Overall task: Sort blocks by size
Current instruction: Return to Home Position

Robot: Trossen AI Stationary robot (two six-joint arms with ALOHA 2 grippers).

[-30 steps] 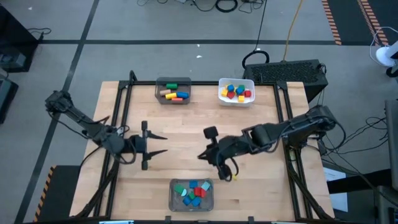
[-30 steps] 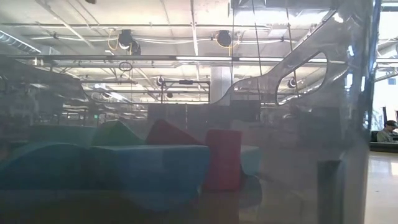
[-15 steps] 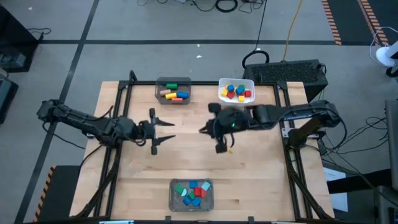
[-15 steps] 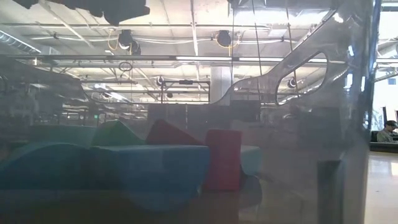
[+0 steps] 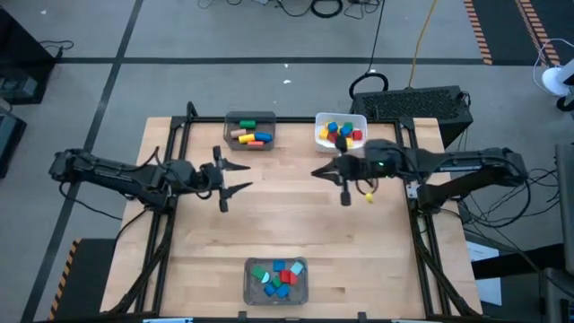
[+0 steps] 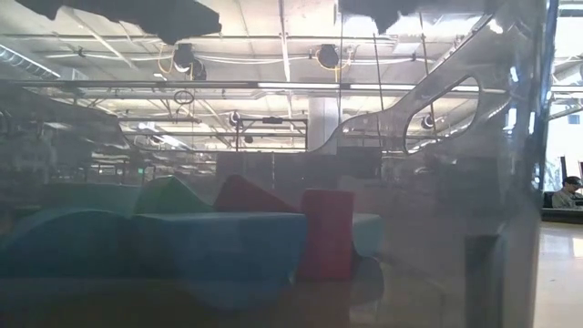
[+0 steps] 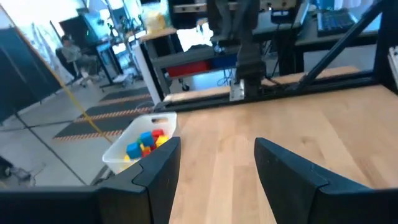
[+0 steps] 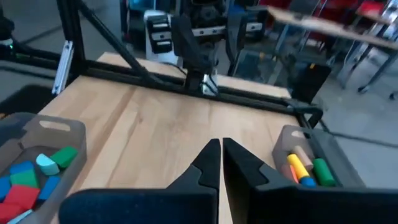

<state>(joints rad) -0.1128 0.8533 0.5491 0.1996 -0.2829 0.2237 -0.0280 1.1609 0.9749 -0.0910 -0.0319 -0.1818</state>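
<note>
The wooden table (image 5: 287, 224) fills the middle of the high view, and no block lies loose on its surface. The left arm (image 5: 117, 172) reaches in from the left side and the right arm (image 5: 448, 163) from the right side. Both stretch out level above the half of the table that shows toward the top of the high view.

Three bins stand on the table. The far grey bin (image 5: 249, 131) and the white bin (image 5: 341, 132) stand side by side at the edge that shows at the top of the high view. The near grey bin (image 5: 276, 280) stands alone at the opposite edge, in the middle.

The left gripper (image 5: 244, 177) hovers over bare wood, a little below the far grey bin in the high view. Its jaws are wide apart and hold nothing. The right gripper (image 5: 317, 172) hovers just below the white bin, and its jaws are pressed almost together with nothing between them.

All the blocks are in the bins. The long blocks (image 5: 251, 136), yellow, orange, green and tan, lie in the far grey bin. The small blocks (image 5: 340, 132), red, yellow and blue, lie in the white bin. The mixed blocks (image 5: 278, 274), blue, green and red, lie in the near grey bin.
</note>
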